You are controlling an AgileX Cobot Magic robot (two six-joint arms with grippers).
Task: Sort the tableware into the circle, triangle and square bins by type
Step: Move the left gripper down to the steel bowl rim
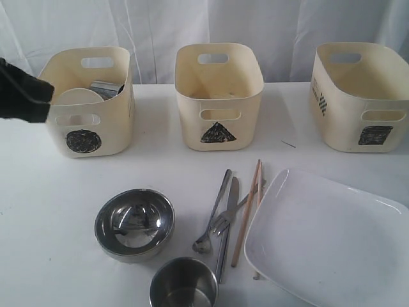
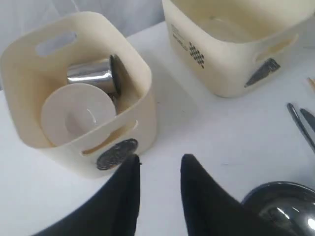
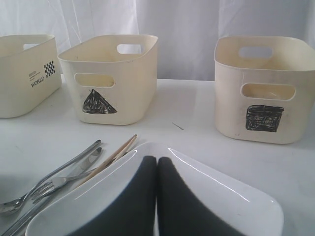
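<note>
Seeing my left claw (image 2: 160, 158) released, empty, beside the circle bin (image 2: 147, 113), which holds the small white bowl (image 2: 74, 115) and one steel mug (image 2: 91, 73). My right claw (image 3: 156, 158) hangs clenched on nothing over the squarish plate (image 3: 221, 196); steel bowl (image 1: 134, 224), other mug (image 1: 183, 288) and cutlery (image 1: 225, 217) lie on the counter (image 1: 51, 211).

"WORLD" on circle bin (image 3: 19, 96), triangle on triangle bin (image 3: 134, 83), square on square bin (image 3: 295, 115)

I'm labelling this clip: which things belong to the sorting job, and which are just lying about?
Job: circle bin holding small white bowl and steel mug; triangle bin; square bin; steel bowl, second steel mug, spoon, fork, knife, chopsticks, white plate.
Lying about: thin dark sliver on the table; white curtain behind.
</note>
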